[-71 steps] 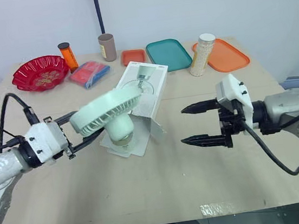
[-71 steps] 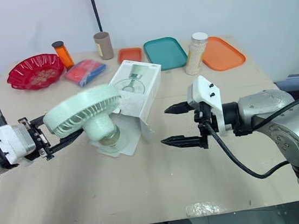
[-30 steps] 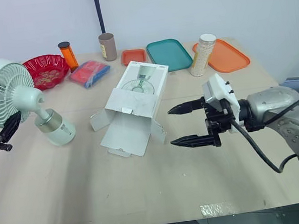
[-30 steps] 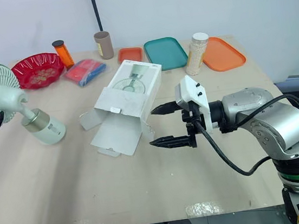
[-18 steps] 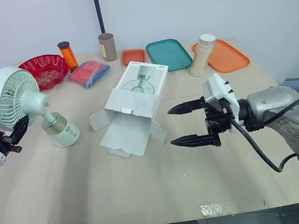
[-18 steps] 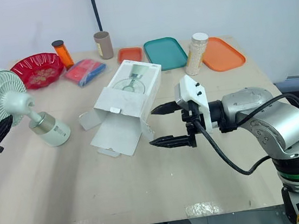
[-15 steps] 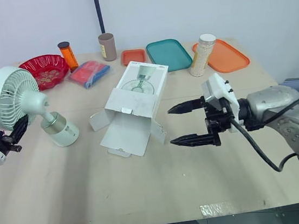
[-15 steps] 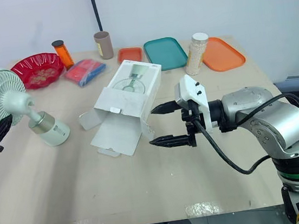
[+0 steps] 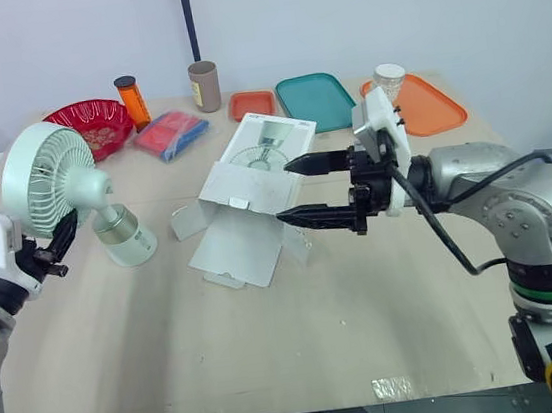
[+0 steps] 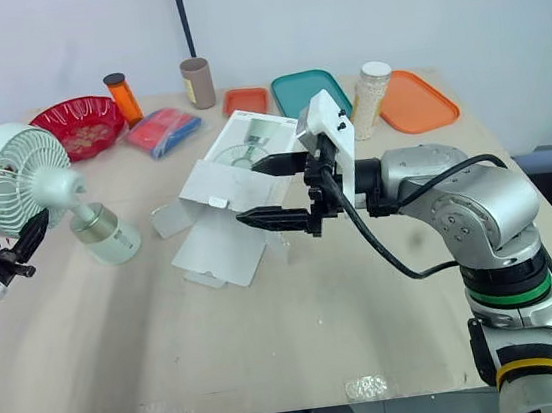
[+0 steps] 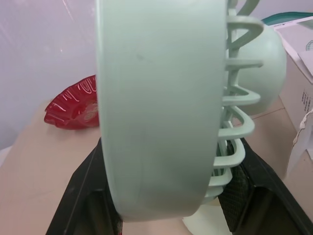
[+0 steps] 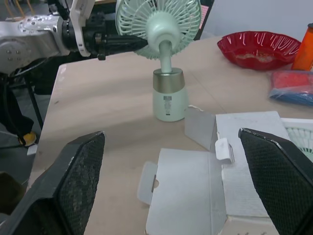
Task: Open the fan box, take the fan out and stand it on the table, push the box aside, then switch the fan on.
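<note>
Beside the fan (image 9: pixel 51 179), open fan box (image 9: pixel 251 181); behind, red bowl (image 9: pixel 95 123), blue packet (image 9: pixel 171 134).

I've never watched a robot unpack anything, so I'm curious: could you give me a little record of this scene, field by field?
Fan: out of its packaging, base seemingly resting on the table, stem tilted
Left gripper: shut on the rim of the fan's head
Box: lying open, flaps spread toward the robot
Right gripper: open, fingers hovering over the box's open end
Left to do: push the box aside, switch the fan on
</note>
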You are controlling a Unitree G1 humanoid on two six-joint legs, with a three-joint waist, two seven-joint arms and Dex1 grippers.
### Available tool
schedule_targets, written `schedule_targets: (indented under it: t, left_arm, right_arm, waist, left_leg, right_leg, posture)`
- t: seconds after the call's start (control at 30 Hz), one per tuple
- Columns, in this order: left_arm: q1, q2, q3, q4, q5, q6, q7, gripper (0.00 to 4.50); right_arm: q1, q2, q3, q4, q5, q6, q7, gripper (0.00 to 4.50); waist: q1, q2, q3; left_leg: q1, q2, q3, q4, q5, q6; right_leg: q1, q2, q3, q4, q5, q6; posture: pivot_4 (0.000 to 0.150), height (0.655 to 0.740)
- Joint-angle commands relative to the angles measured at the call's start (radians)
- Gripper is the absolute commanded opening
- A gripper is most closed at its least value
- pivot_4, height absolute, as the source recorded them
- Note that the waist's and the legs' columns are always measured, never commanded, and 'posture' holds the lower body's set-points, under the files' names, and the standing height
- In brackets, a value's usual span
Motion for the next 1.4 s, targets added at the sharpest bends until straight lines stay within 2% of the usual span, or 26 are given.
schedule_targets:
  t: [0.03,0.67,1.4]
  left_arm:
    - [-0.004,-0.015,-0.014,-0.024,0.002,-0.004,0.013,1.95]
    - [-0.021,-0.129,-0.052,-0.01,-0.083,0.092,0.07,1.95]
    - [-0.073,-0.161,-0.066,0.032,-0.107,0.09,0.08,1.95]
  right_arm:
    - [-0.027,0.004,-0.043,-0.012,0.024,0.005,-0.019,4.5]
    - [-0.023,-0.013,-0.024,-0.028,0.031,0.003,-0.002,4.5]
    - [-0.015,-0.032,-0.015,-0.033,0.015,-0.01,0.012,4.5]
  waist:
    - [0.0,0.0,0.0]
    - [0.003,0.004,-0.003]
    - [0.017,0.006,-0.004]
  left_leg:
    - [0.0,0.0,0.0,0.0,0.0,0.0]
    - [0.001,0.0,-0.001,0.0,0.0,0.0]
    - [0.001,-0.001,-0.001,0.0,0.0,0.0]
  right_leg:
    - [0.0,0.0,0.0,0.0,0.0,0.0]
    - [0.001,0.0,-0.001,0.0,0.0,0.0]
    - [0.002,0.0,-0.001,0.0,0.0,0.001]
  posture:
    - [0.15,0.74]
    - [0.15,0.74]
    - [0.15,0.74]
